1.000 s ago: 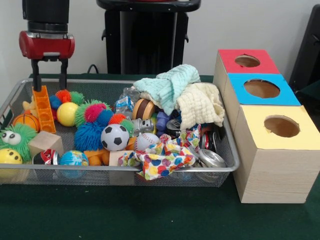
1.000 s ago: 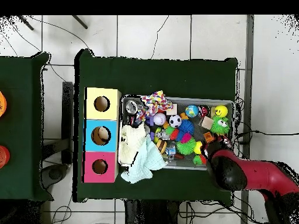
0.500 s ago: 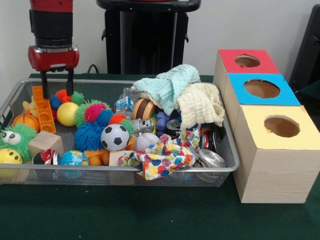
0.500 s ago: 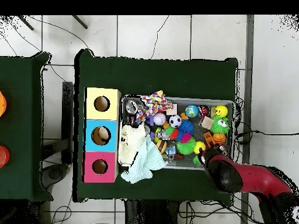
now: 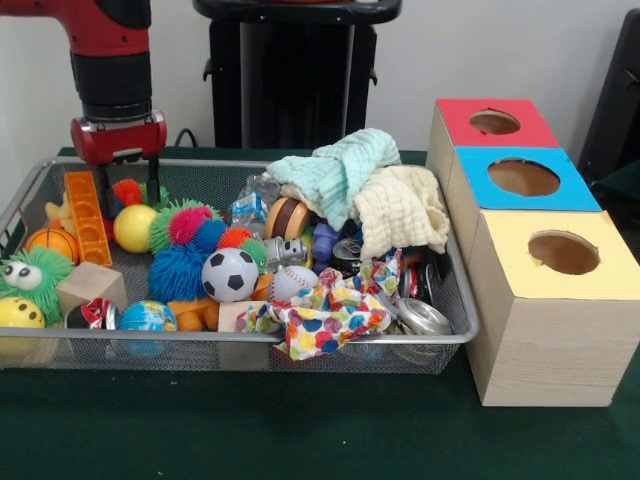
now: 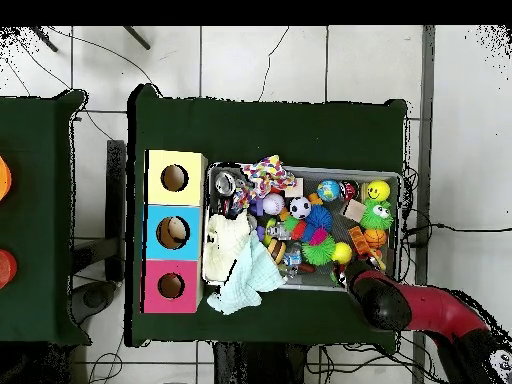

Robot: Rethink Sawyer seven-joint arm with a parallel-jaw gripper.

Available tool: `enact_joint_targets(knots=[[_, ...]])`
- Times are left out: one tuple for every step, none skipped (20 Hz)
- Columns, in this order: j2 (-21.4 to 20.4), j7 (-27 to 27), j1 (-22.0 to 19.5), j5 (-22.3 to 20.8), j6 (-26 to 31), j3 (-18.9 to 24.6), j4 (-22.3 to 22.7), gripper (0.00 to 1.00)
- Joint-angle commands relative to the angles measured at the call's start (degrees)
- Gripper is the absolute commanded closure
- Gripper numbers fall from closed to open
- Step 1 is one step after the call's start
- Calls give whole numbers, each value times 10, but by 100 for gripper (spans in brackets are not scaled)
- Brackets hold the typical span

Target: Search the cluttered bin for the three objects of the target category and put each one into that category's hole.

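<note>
Jaws (image 5: 128, 188) hang parted and empty over the bin's (image 5: 250, 172) far corner, straddling the orange spiky ball (image 5: 127, 190) beside the yellow ball (image 5: 134, 228) — closing here risks snagging bristles or nudging the orange ramp (image 5: 86, 213) instead of a clean catch.

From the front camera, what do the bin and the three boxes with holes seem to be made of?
The bin looks like metal wire mesh, silver-grey: you see the toys through its fine grid. The boxes look like pale wood or wood-look board, with grain lines on the sides; their red, blue and yellow tops look matte, perhaps painted or paper.
</note>
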Motion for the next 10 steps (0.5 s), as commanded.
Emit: enact_joint_targets(knots=[[16, 61, -12, 15, -2, 17, -50, 0], [13, 60, -13, 17, 2, 19, -48, 0], [13, 58, -14, 21, 7, 21, -48, 0], [12, 58, -15, 21, 7, 22, -47, 0], [12, 59, -15, 21, 7, 22, -47, 0], [13, 60, -15, 22, 7, 22, -47, 0], [13, 60, -15, 22, 7, 21, -47, 0], [12, 60, -14, 23, 9, 20, -47, 0], [9, 59, -14, 24, 11, 21, -46, 0], [6, 57, -16, 25, 14, 23, -45, 0]])
